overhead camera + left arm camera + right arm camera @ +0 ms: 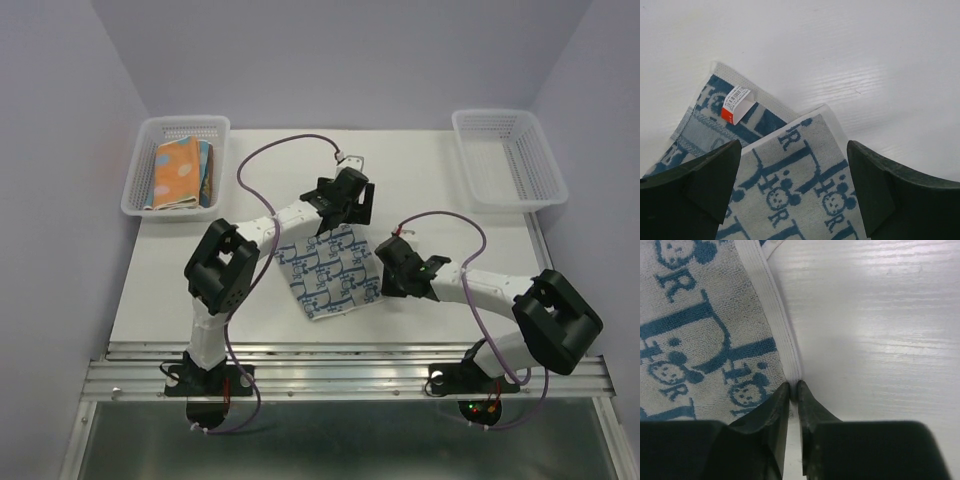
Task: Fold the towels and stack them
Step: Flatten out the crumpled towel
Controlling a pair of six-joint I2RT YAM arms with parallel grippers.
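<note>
A blue-white patterned towel (330, 272) lies partly folded in the middle of the table. In the left wrist view its upper layer (790, 175) lies over a lower layer that carries a white and orange tag (735, 105). My left gripper (335, 222) hovers open over the towel's far end, its jaws wide apart (794, 165) on either side of the upper layer. My right gripper (380, 270) is shut (794, 387) on the white hem (782, 335) of the towel's right edge, low at the table.
A white mesh basket (140, 195) at the back left holds a folded orange towel with pale dots (175, 172) and a blue one (206, 165) beside it. Another white mesh basket (505, 155) stands at the back right. Purple cables loop over both arms.
</note>
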